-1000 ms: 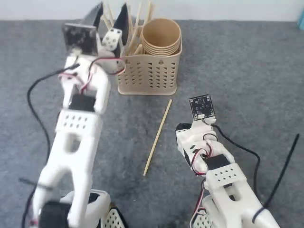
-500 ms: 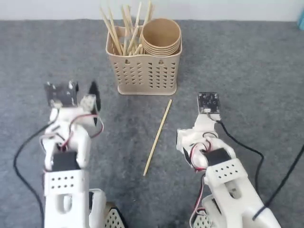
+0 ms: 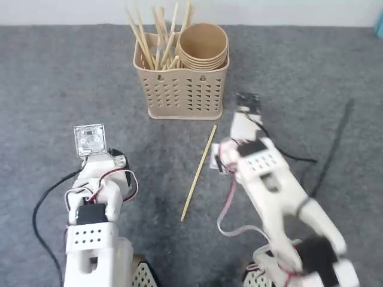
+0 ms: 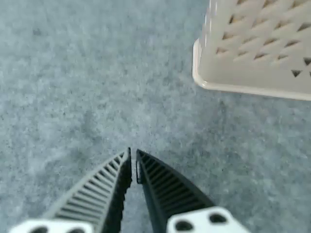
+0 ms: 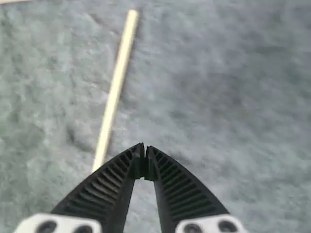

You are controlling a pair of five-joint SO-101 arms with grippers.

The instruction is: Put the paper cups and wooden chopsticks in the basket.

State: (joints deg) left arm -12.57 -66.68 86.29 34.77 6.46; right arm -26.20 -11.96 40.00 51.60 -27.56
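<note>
- The right gripper (image 5: 144, 148) has its fingers pressed together with nothing between them. The tips hang just above the grey carpet (image 5: 233, 73), close beside the middle of the loose chopstick (image 5: 115, 92).
- The left gripper (image 4: 132, 153) is also closed and empty. It sits low over the carpet, apart from the corner of the basket (image 4: 252, 53).
- From above, the loose chopstick (image 3: 199, 172) lies flat on the carpet in front of the basket (image 3: 185, 89). It runs slantwise between the two arms, with its far end near the basket's foot.
- The paper cups (image 3: 203, 45) stand stacked in the basket's right half, and a bundle of chopsticks (image 3: 157, 36) leans in the left half.
- The step in hand looks like picking up this last stick, and the right arm is the nearer one.
- To do it well, the fingers should spread first, then come down across the stick rather than along it.
- They should grip toward the middle, because a hold at the end would likely let the stick swing or droop.
- A thin stick on carpet can roll away, so the fingers should close slowly and squarely.
</note>
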